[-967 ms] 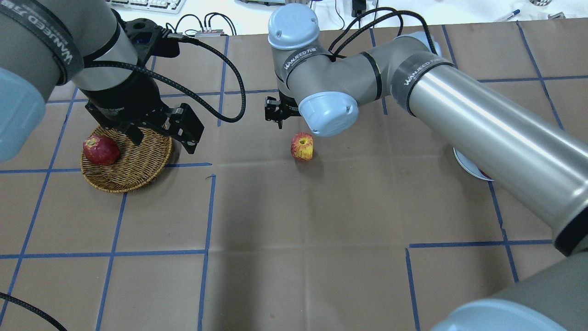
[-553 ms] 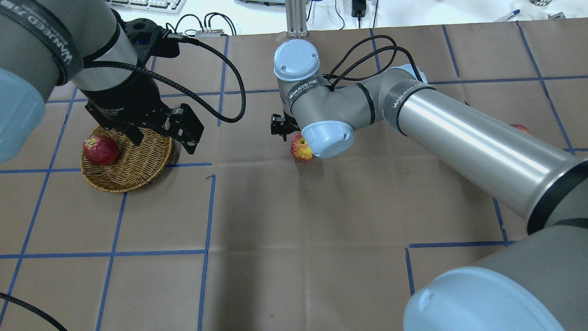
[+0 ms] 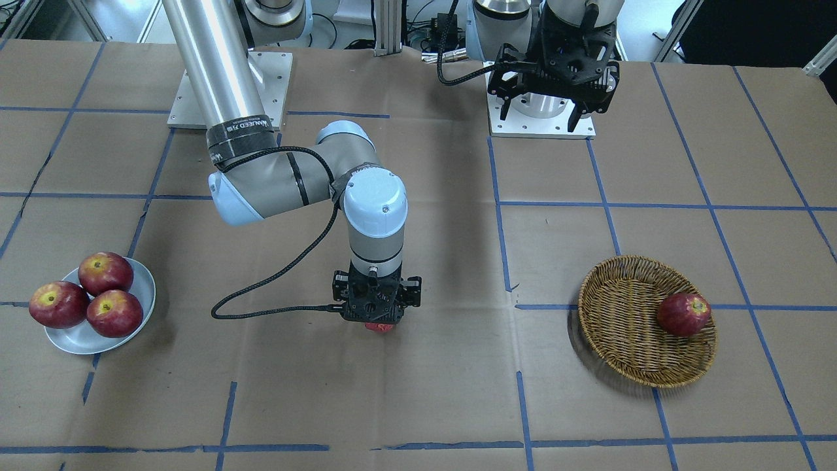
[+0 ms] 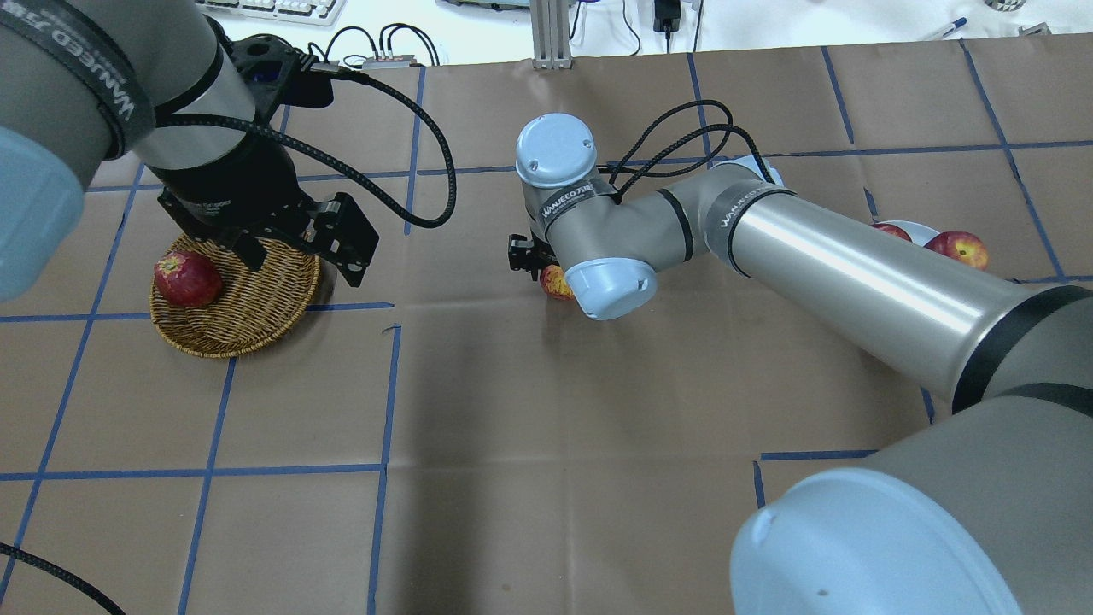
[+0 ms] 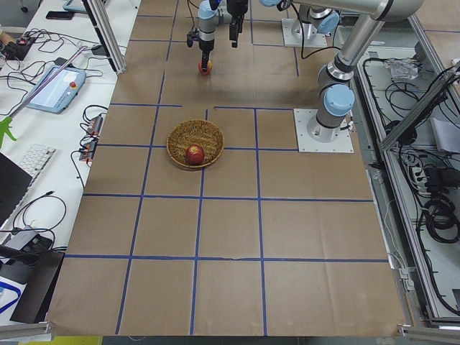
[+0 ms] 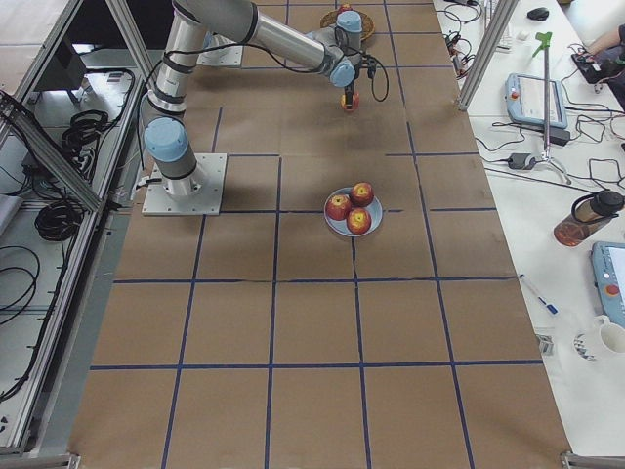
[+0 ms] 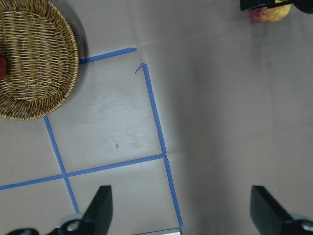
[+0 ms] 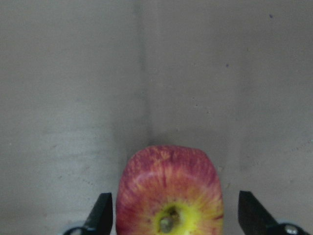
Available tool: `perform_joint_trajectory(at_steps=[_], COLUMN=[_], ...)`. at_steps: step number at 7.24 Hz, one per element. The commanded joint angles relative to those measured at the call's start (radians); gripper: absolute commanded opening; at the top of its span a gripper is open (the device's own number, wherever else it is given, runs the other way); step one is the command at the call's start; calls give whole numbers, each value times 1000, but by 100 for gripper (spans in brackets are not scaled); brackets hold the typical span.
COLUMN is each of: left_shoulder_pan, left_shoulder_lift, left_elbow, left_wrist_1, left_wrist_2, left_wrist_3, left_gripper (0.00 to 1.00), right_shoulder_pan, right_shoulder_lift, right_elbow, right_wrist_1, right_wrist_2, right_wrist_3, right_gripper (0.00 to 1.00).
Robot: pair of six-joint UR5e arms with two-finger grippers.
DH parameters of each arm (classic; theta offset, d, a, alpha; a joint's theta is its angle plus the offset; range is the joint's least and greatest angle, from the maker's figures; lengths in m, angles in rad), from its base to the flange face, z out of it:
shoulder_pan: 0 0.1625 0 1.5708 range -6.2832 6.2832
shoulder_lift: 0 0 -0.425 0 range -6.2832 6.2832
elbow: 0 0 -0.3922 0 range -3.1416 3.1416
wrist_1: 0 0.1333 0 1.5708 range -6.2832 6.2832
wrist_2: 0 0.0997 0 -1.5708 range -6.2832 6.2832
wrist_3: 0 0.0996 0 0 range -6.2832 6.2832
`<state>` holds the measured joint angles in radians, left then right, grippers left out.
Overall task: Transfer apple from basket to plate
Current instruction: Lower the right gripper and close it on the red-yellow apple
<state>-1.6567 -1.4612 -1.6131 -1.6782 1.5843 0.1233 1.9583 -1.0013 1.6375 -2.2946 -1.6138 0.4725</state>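
Note:
The streaked red-and-yellow apple (image 8: 168,196) stands on the brown paper at the table's middle, outside the basket (image 4: 248,320); it also shows in the overhead view (image 4: 555,282) and front view (image 3: 380,328). My right gripper (image 8: 176,215) is open and points straight down, one finger on each side of the apple with a gap on both sides. My left gripper (image 7: 182,205) is open and empty, held high beside the basket (image 7: 34,58). The plate (image 3: 145,307) sits right of the table's middle from my side.
A dark red apple (image 4: 186,278) lies in the basket. Three dark red apples (image 3: 85,294) fill the plate. Blue tape lines cross the paper. My right arm's wrist (image 4: 598,286) covers part of the apple from overhead.
My right arm has come down and toward the apple; its gripper now straddles it. The apple has not moved. My left arm has stayed still.

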Motion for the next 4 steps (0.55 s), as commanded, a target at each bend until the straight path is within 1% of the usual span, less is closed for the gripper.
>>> perform_joint_trajectory(at_steps=[1, 2, 3, 4], left_shoulder_pan=[-1, -1, -1, -1], left_shoulder_lift=[-2, -2, -2, -2], left_elbow=[-1, 1, 1, -1], left_wrist_1=[0, 0, 0, 0], left_wrist_2=[-1, -1, -1, -1], left_wrist_3=[-1, -1, -1, -1], left_gripper=[99, 99, 99, 99], right_shoulder_pan=[-1, -2, -6, -12], right_shoulder_lift=[12, 9, 1, -9], right_elbow=[-7, -8, -10, -22], right_wrist_1=[-3, -14, -14, -13], right_wrist_2=[0, 0, -1, 3], right_wrist_3=[0, -2, -3, -3], right_gripper=[62, 50, 42, 40])
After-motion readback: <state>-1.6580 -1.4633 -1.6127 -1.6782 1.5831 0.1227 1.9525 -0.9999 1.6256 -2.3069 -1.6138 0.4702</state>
